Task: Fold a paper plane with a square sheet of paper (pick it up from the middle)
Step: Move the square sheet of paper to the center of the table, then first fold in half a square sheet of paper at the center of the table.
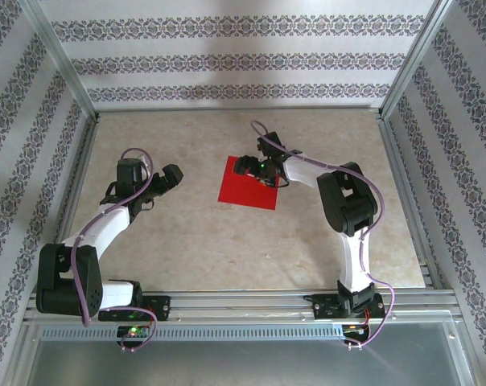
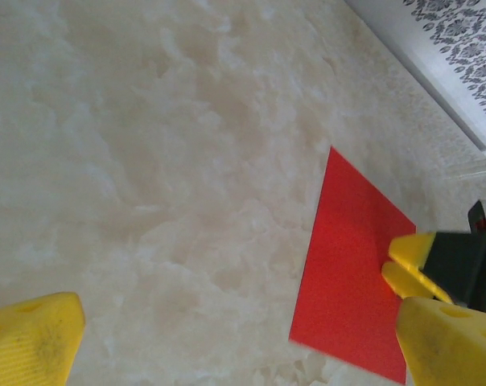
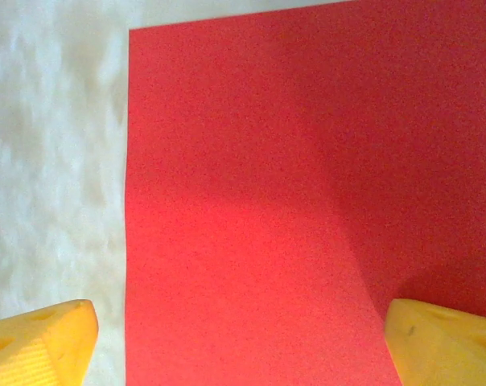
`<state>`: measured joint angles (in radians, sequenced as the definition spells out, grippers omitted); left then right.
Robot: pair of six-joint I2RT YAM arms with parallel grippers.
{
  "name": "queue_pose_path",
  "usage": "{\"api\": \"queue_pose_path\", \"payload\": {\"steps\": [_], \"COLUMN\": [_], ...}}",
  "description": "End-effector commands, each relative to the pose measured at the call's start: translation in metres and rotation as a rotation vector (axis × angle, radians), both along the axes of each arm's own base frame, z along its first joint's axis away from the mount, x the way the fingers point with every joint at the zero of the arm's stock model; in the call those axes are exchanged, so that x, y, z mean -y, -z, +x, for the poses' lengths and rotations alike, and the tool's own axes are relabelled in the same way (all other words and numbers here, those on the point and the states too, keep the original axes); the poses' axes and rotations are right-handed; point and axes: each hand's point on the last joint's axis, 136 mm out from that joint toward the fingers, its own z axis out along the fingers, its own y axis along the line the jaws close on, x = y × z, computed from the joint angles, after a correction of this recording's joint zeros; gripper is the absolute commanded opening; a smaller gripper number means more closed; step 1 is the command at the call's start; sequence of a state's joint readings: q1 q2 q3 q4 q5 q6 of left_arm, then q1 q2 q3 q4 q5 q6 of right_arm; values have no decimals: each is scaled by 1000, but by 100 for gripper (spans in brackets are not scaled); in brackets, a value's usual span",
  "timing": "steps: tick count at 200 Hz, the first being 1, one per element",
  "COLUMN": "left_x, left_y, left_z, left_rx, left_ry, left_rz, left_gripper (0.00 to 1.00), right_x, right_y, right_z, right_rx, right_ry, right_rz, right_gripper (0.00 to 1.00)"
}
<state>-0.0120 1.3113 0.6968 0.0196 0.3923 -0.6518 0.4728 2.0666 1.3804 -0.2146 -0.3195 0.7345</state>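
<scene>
**Position.** The square sheet of paper (image 1: 247, 189) lay flat on the table (image 1: 227, 249), uncreased, with no corner or edge lifted. It sat directly beneath the right gripper (image 1: 244, 166). In the right wrist view the sheet (image 3: 267, 201) ran under and ahead of that gripper (image 3: 241, 354). One fingertip was above the red surface, and the other was just outside the sheet's edge, over bare table. From the left gripper (image 1: 173, 173) the sheet lay ahead and off to the right, well apart.

**Tool state.** The right gripper's jaws stood spread wide and held nothing. I could not tell whether the tips touched the paper. The left gripper (image 2: 241, 346) was likewise fully released and empty above bare table.

**Handling, as judged.** The sheet appeared thin, very light and limp, with no stiffness worth relying on. Lying flush on a smooth surface, it offered no edge to get under. The grip point should be the middle of the sheet. The right gripper would need to shift further over the red so that both pads press down on paper, then close to raise a small ridge between them.

**Risks.**
- The paper may slide across the table rather than buckle.
- A hard pinch may leave a stray crease that spoils later folds.
</scene>
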Motion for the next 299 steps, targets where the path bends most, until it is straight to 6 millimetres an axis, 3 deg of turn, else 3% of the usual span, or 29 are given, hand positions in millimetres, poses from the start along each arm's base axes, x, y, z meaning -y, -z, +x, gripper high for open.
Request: {"api": "queue_pose_path", "payload": {"steps": [1,27,49,63,81,97,114,158,197,237,299], "left_x": [5,7,11,15,22,31,49,112,151,187,209], "left_y": [-1,3,8,10,11,11,13,33,57,80,90], "left_z": [-1,0,0,1,1,-3,-13,-43,-60,-65,-56], "left_rx": [-29,-55,-84,-105,-142,-182,-228,-367,-488,-570,-616], "left_ry": [29,24,25,31,40,57,111,328,423,463,460], "left_rz": [-1,-14,-19,-22,-13,25,98,324,520,513,540], "left_gripper": [100,100,100,100,100,100,100,100,100,99,95], "right_x": [-9,-23,-37,-44,-48,-37,-9,96,168,192,190], "right_y": [22,22,13,-6,-49,-85,-103,-85,-72,-62,-53], "right_z": [-65,-102,-112,-104,-85,-72,-67,-65,-71,-77,-78], "right_rx": [-147,-154,-142,-99,10,120,215,265,262,232,207], "right_ry": [-57,-32,-1,7,16,33,65,194,286,328,325], "right_rz": [-48,-61,-17,24,90,110,63,-140,-229,-223,-206], "right_gripper": [94,94,94,94,94,95,98,98,98,98,98]}}
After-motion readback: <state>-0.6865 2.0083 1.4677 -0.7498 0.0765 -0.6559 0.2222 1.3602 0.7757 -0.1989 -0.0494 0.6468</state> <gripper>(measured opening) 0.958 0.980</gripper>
